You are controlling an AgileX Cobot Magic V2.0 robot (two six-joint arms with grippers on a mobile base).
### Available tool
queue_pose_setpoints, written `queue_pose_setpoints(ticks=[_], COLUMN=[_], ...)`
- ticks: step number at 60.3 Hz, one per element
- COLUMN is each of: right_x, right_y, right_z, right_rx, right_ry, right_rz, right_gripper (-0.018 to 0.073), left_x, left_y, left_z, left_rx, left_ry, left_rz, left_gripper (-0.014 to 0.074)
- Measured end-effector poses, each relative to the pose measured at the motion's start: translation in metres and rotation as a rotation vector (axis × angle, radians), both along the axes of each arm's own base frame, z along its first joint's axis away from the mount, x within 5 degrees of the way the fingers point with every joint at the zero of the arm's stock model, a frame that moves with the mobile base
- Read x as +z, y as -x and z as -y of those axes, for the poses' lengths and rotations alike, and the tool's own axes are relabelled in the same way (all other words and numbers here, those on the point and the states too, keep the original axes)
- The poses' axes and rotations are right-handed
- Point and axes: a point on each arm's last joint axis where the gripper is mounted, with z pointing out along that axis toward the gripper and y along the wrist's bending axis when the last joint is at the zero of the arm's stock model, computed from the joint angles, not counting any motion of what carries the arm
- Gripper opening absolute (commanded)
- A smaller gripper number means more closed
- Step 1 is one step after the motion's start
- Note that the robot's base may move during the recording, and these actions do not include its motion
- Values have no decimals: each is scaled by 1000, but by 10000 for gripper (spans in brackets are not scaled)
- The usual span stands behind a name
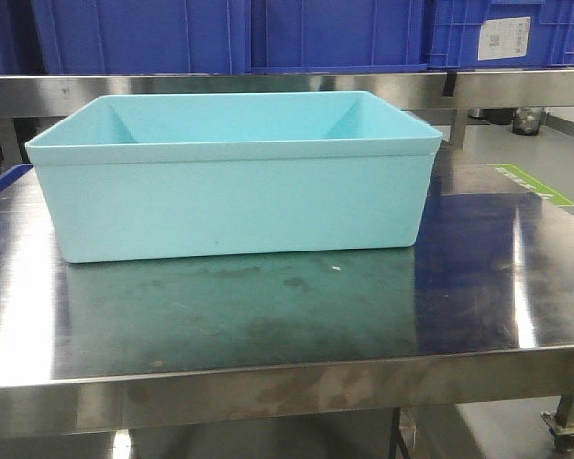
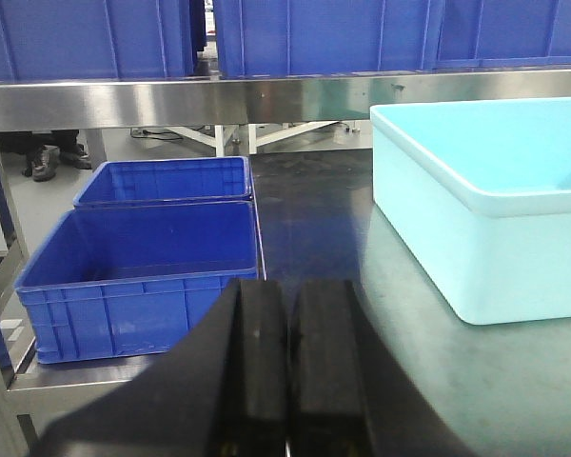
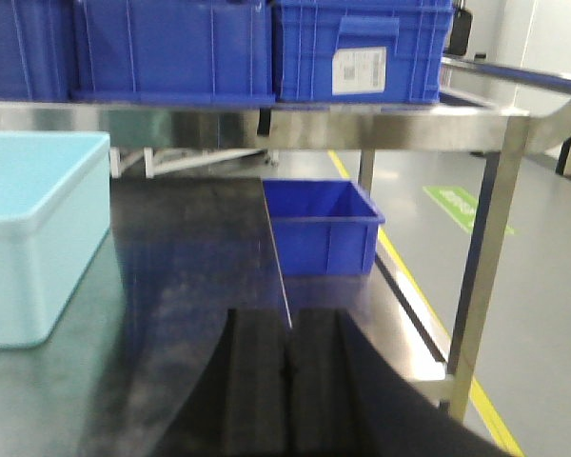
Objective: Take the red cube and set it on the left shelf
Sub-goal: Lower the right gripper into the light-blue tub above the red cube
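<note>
Left claw (image 2: 287, 314) is seen with its two black fingers pressed together and nothing held between them, poised low over the dark steel counter (image 2: 314, 219). The right claw (image 3: 285, 333) is likewise drawn together on nothing, above the same counter near its right edge. A pale turquoise tub (image 1: 234, 206) is set upright on the counter, between the two claws and well apart from both; no contents can be made out in the part of its inside that is shown. Behind the tub, the left shelf (image 1: 268, 88) is shown as a long brushed steel rail running across the front view, and ribbed deep-blue crates (image 1: 143, 33) are lined up side by side on it. One of these crates is marked with a white label (image 3: 359, 69). In the left wrist view, two open blue crates (image 2: 143, 276) are placed one behind the other on a lower level just beside the counter's left edge. A smaller blue crate (image 3: 324, 228) is seen low down beyond the counter's right side. Where the red cube lies cannot be told from these views.
</note>
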Motion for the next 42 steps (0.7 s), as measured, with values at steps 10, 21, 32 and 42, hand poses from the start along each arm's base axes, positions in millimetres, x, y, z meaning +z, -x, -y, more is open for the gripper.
queue_pose_setpoints(ticks=[10,21,32,42], right_x=[22,77,128,161], right_y=[3,17,10,-9], right_z=[1,-2,-5,-14], right_rx=[-9,13,53,193], right_ry=[-22,-18,-18,-12], right_rz=[121,179,15,-127], right_gripper=[43,43,43,43], left_x=[0,0,0,0], left_y=[0,0,0,0], left_z=[0,0,0,0], left_rx=[0,0,0,0], left_ry=[0,0,0,0], left_rz=[0,0,0,0], left_gripper=[102,102,102,102])
